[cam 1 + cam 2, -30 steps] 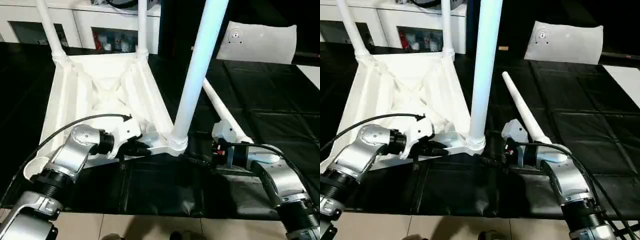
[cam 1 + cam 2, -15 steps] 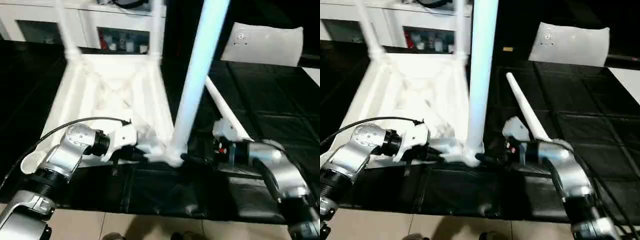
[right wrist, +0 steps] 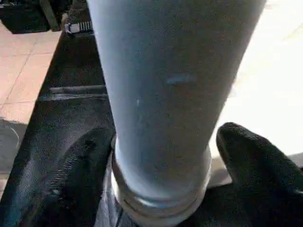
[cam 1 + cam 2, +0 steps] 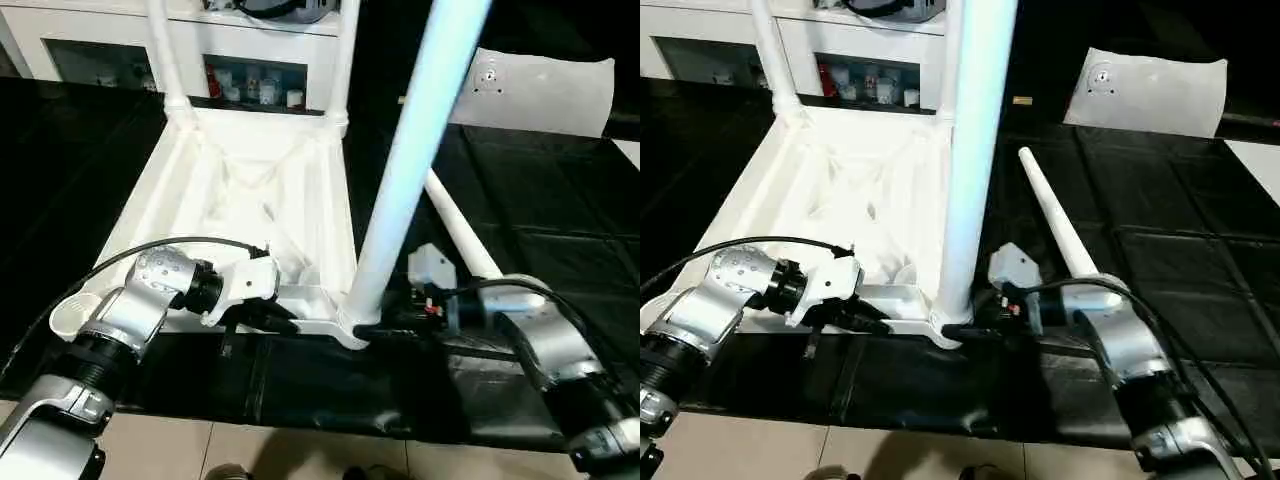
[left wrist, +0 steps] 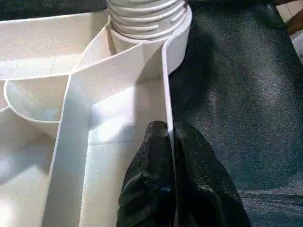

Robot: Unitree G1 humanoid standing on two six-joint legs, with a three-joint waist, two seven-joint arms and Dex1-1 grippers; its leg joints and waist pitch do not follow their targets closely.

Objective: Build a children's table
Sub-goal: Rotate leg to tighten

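Tabletop [image 4: 250, 200] of white ribbed plastic lies upside down on the black mat, the left gripper [image 5: 169, 142] pinching its near rim. Beside that, the right gripper [image 3: 161, 156] straddles the upright white tapered leg [image 4: 400, 190] at the near corner socket, fingers [image 3: 251, 161] spread.

White moulded plastic, smooth with a soft sheen, forms the upturned tabletop [image 4: 250, 190] and its ribbed underside; the upright leg [image 4: 415, 170] shares the same glossy plastic, with ridged rings at its base. A loose leg [image 4: 1055, 225] of like plastic lies on black, matt, quilted-looking sheeting [image 4: 540, 210]. The left gripper's fingers [image 5: 161, 189] appear as black, rough, grainy rubber; the right gripper's fingers [image 3: 255, 161] look similar. Brushed silver metal covers the forearms [image 4: 135, 310]. Pale glossy floor tiles [image 4: 890, 450] edge the sheeting.
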